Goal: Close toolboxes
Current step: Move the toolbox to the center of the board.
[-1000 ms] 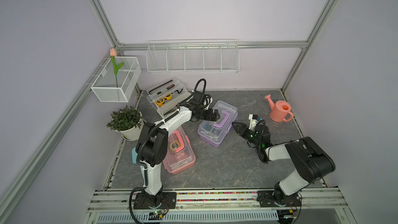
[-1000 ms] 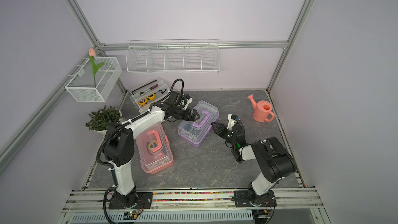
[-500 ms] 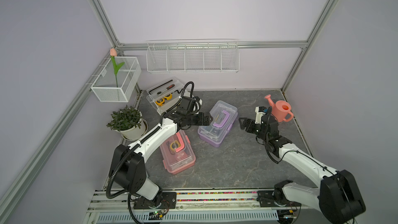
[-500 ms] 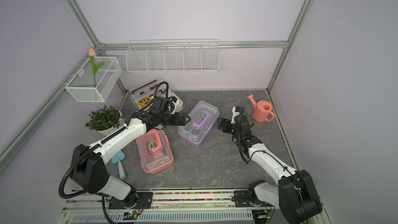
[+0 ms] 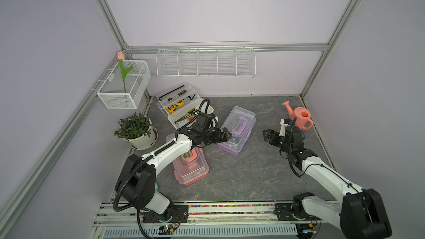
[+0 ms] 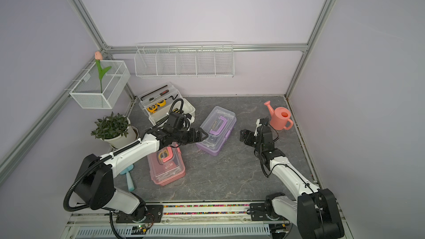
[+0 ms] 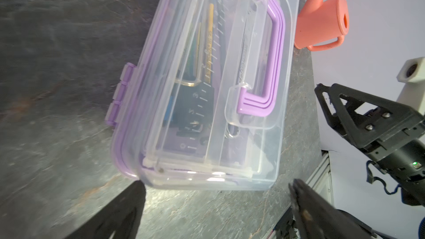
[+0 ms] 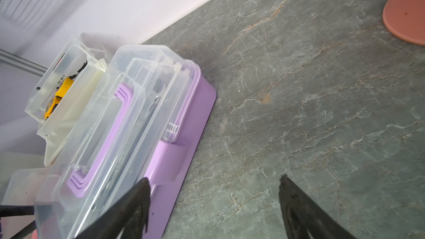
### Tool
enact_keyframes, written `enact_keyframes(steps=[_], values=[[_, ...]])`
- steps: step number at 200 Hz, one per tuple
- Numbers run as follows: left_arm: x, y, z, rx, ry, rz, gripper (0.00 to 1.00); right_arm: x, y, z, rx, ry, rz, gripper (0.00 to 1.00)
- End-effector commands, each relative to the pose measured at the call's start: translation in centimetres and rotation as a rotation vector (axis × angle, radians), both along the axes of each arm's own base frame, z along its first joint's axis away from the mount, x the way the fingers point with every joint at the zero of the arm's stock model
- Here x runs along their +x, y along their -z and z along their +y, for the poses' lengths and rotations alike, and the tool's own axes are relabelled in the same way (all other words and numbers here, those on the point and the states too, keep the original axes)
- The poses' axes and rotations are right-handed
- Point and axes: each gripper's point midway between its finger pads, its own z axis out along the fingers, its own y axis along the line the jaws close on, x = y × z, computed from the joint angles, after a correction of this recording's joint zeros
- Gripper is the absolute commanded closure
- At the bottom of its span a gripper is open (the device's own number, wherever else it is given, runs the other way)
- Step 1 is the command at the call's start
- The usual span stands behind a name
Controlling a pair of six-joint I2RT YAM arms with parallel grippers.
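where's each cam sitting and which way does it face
Top views: above the front rail, looking down on the table; both arms show, left gripper and right gripper open.
Left wrist: on the left arm, facing the purple toolbox; its fingertips and the right gripper show.
Right wrist: on the right arm, facing that toolbox; its fingertips show.
Shared: both wrist views catch the watering can.

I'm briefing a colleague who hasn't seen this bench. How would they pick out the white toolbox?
Find the long white wire basket on the back wall; just below it, on the grey stone-look tabletop, sits the white plastic toolbox. Unlike the pink plastic toolbox and the purple plastic toolbox nearer the front, it stands open, yellow tape measures showing.
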Motion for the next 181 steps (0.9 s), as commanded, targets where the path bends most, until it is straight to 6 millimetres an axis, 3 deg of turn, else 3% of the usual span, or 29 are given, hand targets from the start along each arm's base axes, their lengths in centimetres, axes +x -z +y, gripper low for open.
enact_keyframes(steps=[1,61,104,144,161,181], values=[[1.3,-2.6,-4.0,-0.150,0.027,-0.048,0.00,-0.1,-0.3,-0.1,0.013,0.010,0.003,0.12],[4.7,-5.4,-10.8,-0.324,0.065,-0.117,0.01,-1.0,0.0,-1.0,-0.021,0.028,0.004,0.11],[7.1,-5.1,-15.2,-0.395,0.103,-0.123,0.03,-1.6,-0.2,-1.7,-0.054,0.037,0.005,0.12],[8.3,-5.2,-19.6,-0.438,0.165,-0.125,0.05,-1.7,-0.6,-2.2,-0.053,0.060,-0.008,0.12],[8.5,-5.8,-20.2,-0.445,0.178,-0.133,0.07,-1.7,-0.9,-2.1,-0.052,0.055,-0.009,0.12],[8.7,-6.9,-18.6,-0.365,0.156,-0.213,0.06,-1.9,-1.0,-2.1,-0.056,0.047,-0.011,0.12]])
